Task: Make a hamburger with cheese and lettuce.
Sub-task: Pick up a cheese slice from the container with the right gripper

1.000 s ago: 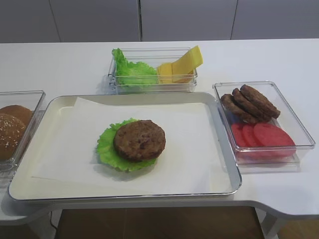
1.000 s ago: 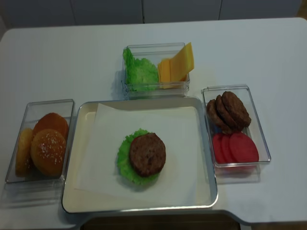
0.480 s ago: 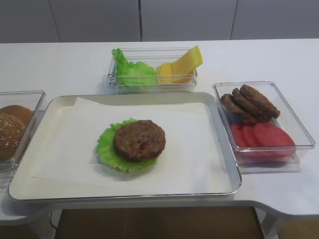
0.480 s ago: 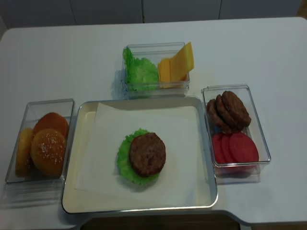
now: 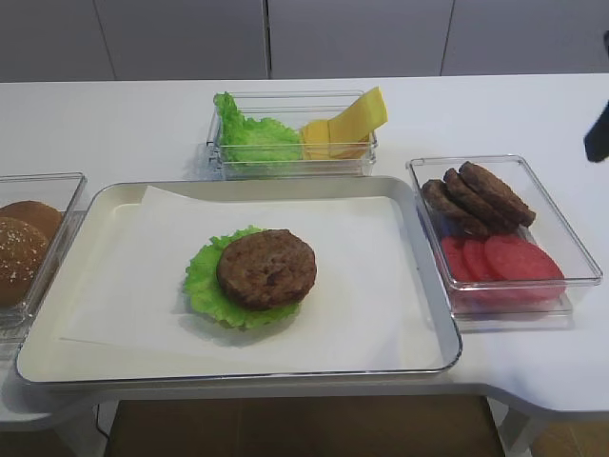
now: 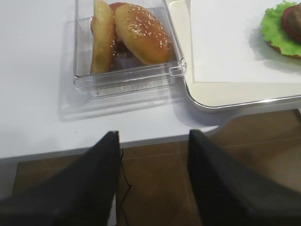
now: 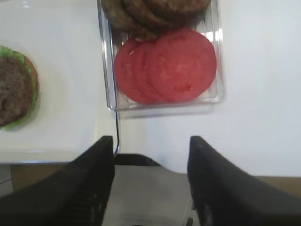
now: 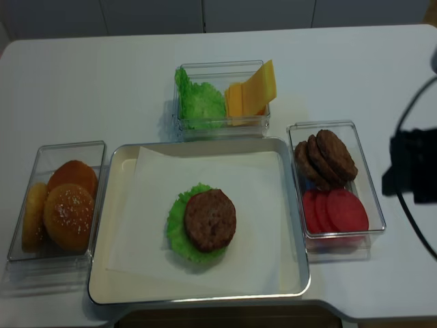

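The hamburger is one brown patty (image 5: 266,268) on a ruffled green lettuce leaf (image 5: 199,282) on a bottom bun, lying on white paper in the tray (image 5: 430,286). It also shows in the realsense view (image 8: 210,220) and at the left edge of the right wrist view (image 7: 11,92). Yellow cheese slices (image 5: 360,118) lean in the clear back box, beside more lettuce (image 5: 255,139). My right gripper (image 7: 151,139) is open and empty, above the table's front edge just short of the tomato box. My left gripper (image 6: 154,134) is open and empty, off the table's front edge near the bun box.
A clear box of buns (image 6: 127,37) stands left of the tray. A clear box with overlapping patties (image 5: 481,195) and tomato slices (image 7: 169,66) stands to the right. The dark right arm (image 8: 412,171) hangs over the table's right side.
The right arm has come into both exterior views at the right edge. The food and boxes have not moved.
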You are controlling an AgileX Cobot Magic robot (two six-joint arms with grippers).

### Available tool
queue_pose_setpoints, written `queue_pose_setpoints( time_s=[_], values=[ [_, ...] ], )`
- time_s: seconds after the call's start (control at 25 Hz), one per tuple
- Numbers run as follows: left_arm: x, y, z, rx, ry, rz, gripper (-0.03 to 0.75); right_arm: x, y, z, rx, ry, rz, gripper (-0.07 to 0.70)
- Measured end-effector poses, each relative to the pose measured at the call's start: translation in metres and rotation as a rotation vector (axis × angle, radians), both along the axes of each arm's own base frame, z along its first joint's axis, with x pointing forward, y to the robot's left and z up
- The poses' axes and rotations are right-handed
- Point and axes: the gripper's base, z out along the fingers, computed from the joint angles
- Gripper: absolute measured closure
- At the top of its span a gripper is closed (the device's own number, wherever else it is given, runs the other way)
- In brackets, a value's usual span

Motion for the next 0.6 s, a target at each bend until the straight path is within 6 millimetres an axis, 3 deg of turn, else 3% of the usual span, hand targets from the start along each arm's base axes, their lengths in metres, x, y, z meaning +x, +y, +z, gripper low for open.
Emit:
queue_pose_setpoints(
  time_s=[0.28,0.6],
  values=[
    [0.0,0.0,0.0,0.0,0.0,0.0,0.363,0.073,0.01,0.014,0.029,-0.016,0.014,0.238],
    [0.0,0.0,0.0,0.0,0.0,0.0,0.363,0.159,0.057,0.014,0.046,-0.072,0.134,0.239]
  ],
)
